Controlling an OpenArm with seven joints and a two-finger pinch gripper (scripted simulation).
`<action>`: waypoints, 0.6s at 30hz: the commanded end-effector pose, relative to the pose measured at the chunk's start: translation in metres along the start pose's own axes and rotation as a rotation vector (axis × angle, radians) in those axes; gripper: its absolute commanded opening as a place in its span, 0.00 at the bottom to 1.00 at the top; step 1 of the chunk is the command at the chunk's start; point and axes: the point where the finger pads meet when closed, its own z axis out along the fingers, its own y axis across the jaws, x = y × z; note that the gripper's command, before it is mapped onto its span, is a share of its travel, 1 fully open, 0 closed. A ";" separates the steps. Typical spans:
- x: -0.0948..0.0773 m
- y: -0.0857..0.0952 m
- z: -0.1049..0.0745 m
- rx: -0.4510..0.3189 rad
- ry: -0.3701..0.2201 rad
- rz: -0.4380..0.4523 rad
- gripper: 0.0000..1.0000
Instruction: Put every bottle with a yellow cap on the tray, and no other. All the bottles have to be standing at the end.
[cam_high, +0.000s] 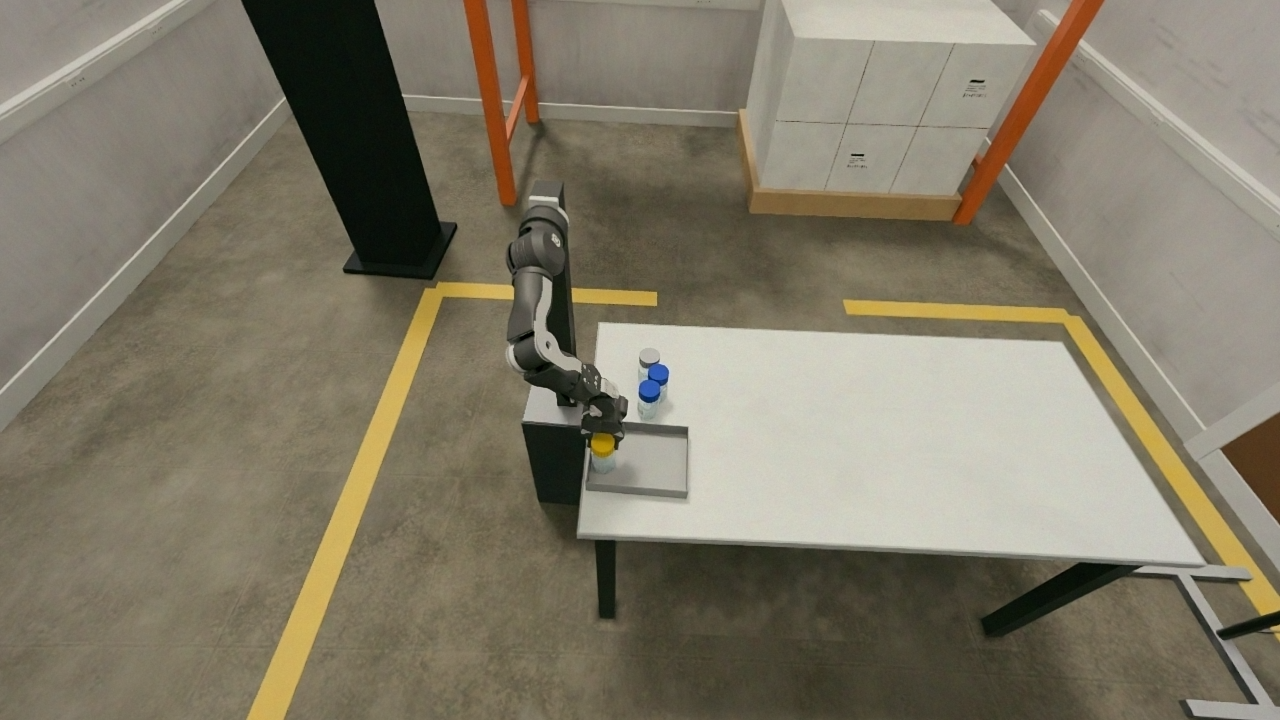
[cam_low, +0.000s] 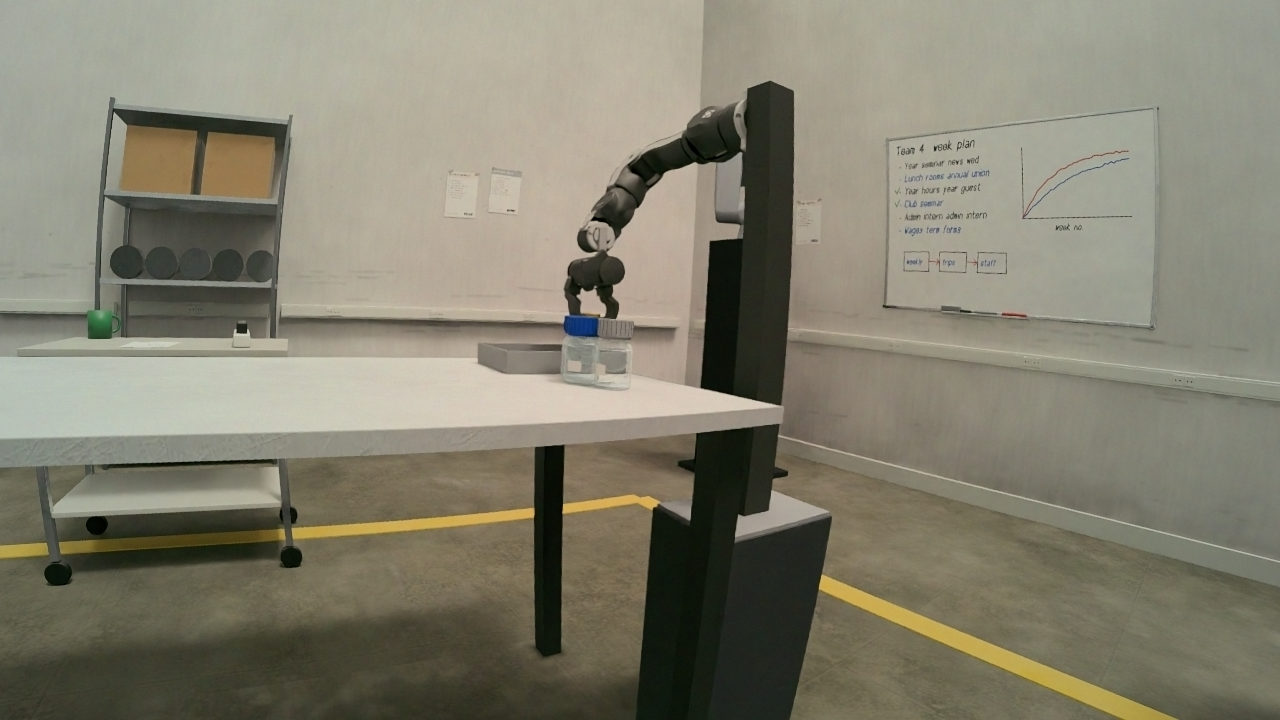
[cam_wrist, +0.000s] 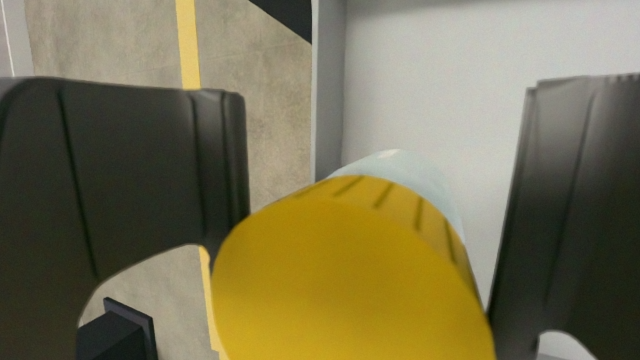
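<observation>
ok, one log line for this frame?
gripper: shut on yellow-cap bottle | bottle: over tray corner | other bottles: three, off tray

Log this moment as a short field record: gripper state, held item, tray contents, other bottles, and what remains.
gripper: gripper shut on the yellow-capped bottle
bottle position: upright, at the tray corner nearest the arm; contact with tray floor not discernible
other bottles: two blue-capped bottles and one grey-capped bottle standing on the table, outside the tray
remaining: release the bottle upright
</observation>
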 end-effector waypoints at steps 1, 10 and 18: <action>0.000 0.002 0.000 -0.008 -0.002 0.002 0.00; 0.000 0.001 0.000 -0.005 -0.001 0.001 0.00; 0.000 0.002 0.000 -0.009 -0.002 0.003 0.00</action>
